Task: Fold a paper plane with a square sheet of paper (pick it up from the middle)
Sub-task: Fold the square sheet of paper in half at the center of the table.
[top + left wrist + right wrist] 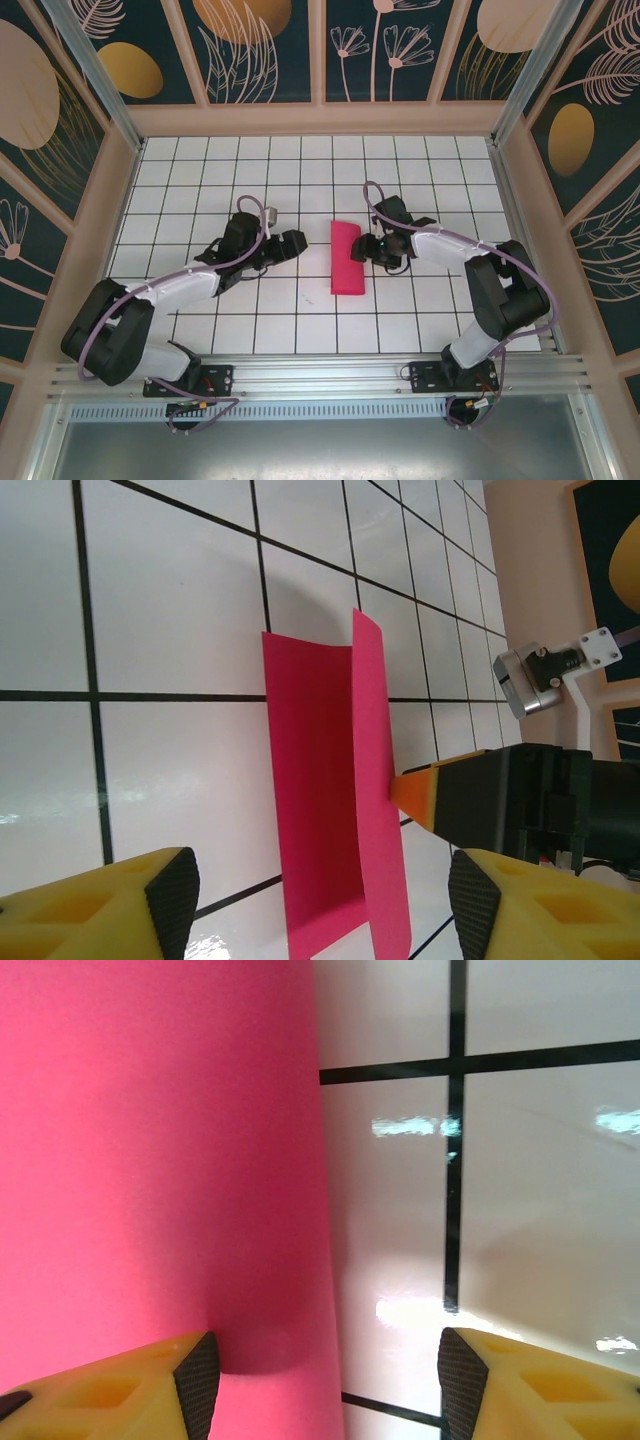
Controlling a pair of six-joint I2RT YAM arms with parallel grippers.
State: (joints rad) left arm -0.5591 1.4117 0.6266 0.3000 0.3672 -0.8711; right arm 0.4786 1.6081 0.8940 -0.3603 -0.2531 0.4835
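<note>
Nearest the lens, the left claw (322, 890) stood with its yellow fingers apart and nothing between them, low over the white tiled counter (280, 320). Just ahead of its tips lay the square sheet of paper (320, 810), magenta-pink and already creased into a narrow strip. One long flap lay flat while the other lifted a little along the fold. The strip ran crosswise in front of that claw, which probably left both long edges reachable from either side. Beyond the paper, the right claw (372, 248) faced it from the opposite side, also parted, with one orange fingertip (415, 792) touching the edge of the raised flap. From its own wrist the paper's edge sat beneath one finger and bare tile beneath the other. It seemed placed to steady or press the flap, not to lift it. The dart shape had not yet been formed, so the task looked early.
</note>
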